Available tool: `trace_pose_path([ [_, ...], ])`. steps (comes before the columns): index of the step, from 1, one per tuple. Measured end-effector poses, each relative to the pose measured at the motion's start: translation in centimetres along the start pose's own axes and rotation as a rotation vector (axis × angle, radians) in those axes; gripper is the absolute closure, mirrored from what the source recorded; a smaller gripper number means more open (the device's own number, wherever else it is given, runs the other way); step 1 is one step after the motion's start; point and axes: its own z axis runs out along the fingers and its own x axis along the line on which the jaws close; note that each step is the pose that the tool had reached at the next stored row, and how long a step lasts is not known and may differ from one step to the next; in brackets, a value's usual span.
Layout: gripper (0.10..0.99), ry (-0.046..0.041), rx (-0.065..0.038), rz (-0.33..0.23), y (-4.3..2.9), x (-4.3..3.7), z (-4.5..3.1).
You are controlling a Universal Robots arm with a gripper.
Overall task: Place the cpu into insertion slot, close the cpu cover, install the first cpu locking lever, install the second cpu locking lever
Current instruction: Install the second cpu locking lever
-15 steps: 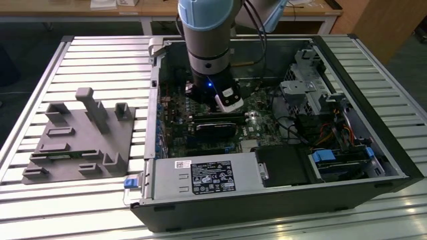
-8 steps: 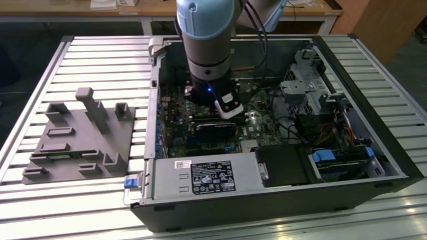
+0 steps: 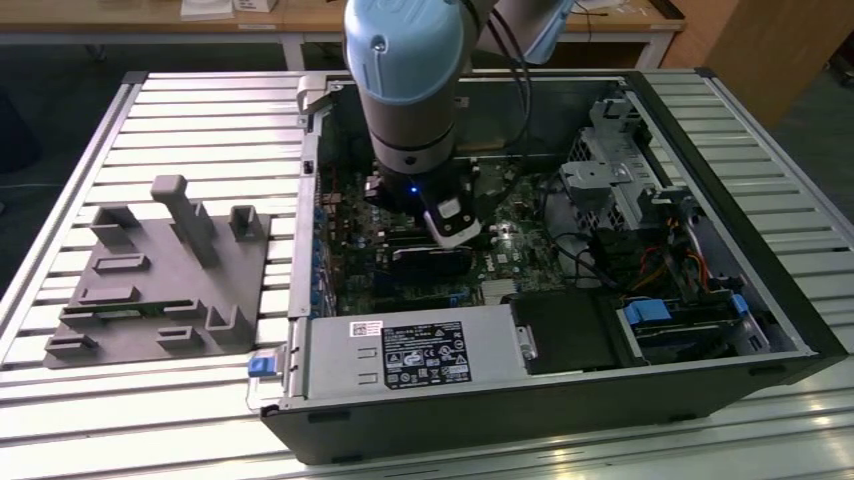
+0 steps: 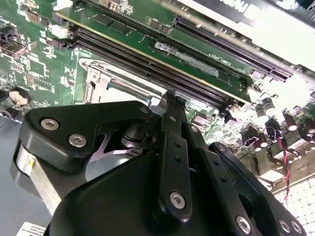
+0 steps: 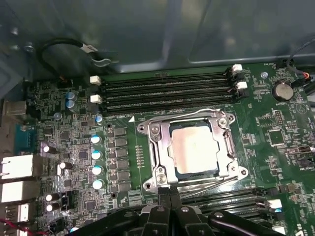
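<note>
Exterior view first: my grey and pale-blue arm (image 3: 407, 90) reaches down into an open black desktop computer case (image 3: 787, 330) lying on its side on a table of pale metal slats (image 3: 200, 110). A grey moulded fixture with upright posts (image 3: 160, 280) sits on the slats toward the exterior view's left, close beside the case. Behind the table stands a wooden desk (image 3: 160, 20). A white-printed black label (image 3: 424, 353) lies on the grey power-supply housing; I do not read its print.

First wrist view looks down on the green motherboard (image 5: 74, 128). The small flat square cpu with its dull grey metal face (image 5: 194, 147) sits in the square silvery-rimmed insertion slot (image 5: 153, 147), and the thin silvery metal cpu cover frame (image 5: 222, 147) lies flat around it. My black end effector (image 5: 170, 204) hovers just beside the socket's edge, its fingers drawn together, gripping nothing I can see. Long black memory slots (image 5: 167, 91) run beyond the socket.
</note>
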Motion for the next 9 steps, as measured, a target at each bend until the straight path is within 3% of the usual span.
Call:
trace_pose_path([
  [9, 0.980, 0.0058, -0.048, 0.005, -0.67, 0.43, 0.65],
])
